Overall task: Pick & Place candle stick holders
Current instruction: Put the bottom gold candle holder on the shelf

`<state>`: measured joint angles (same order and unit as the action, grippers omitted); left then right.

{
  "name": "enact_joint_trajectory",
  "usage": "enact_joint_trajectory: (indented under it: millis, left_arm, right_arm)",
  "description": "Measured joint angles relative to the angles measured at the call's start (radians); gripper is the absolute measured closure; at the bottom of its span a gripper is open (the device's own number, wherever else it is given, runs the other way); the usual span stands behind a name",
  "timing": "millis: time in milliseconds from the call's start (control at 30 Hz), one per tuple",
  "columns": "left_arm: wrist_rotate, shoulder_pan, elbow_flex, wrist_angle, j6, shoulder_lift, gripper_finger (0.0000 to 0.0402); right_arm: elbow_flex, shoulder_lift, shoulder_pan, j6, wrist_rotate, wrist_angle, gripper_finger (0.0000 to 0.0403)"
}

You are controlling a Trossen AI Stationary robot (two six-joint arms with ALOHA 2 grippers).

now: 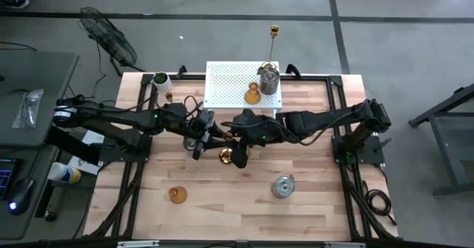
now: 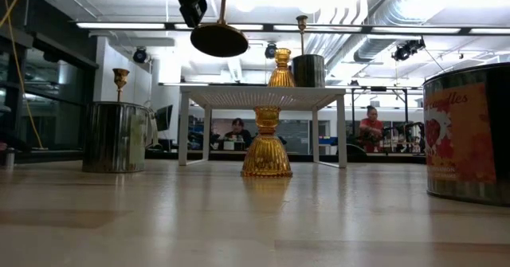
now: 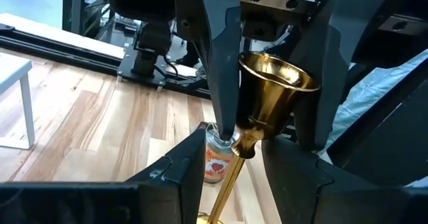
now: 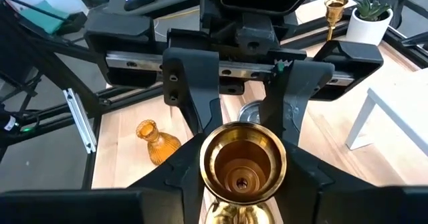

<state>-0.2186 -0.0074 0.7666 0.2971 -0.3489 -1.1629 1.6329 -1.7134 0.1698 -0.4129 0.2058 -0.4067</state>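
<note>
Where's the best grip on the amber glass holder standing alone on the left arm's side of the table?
Grip it at the narrow waist, between the flared top and the ribbed bell base, coming straight down. The amber holder stands upright with bare wood around it. The left gripper and right gripper both hold the gold stick at mid-table, so free one first.

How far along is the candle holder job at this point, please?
Done: an amber glass holder and a silver cup stand on the white rack. In hand: the left gripper and right gripper both grip one gold candlestick. Left: a second amber holder, a second silver cup and a gold stick by the potted plant.
</note>
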Motion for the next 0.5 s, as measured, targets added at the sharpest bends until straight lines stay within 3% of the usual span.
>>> enact_joint_trajectory:
  millis: [233, 500]
  left_arm:
    - [0.005, 0.000, 0.000, 0.000, 0.000, 0.000, 0.0258]
    - [0.020, 0.000, 0.000, 0.004, 0.000, 0.000, 0.0258]
  right_arm:
    - [0.000, 0.000, -0.006, 0.000, -0.005, 0.007, 0.0279]
    - [0.000, 0.000, -0.009, 0.000, 0.003, 0.032, 0.0266]
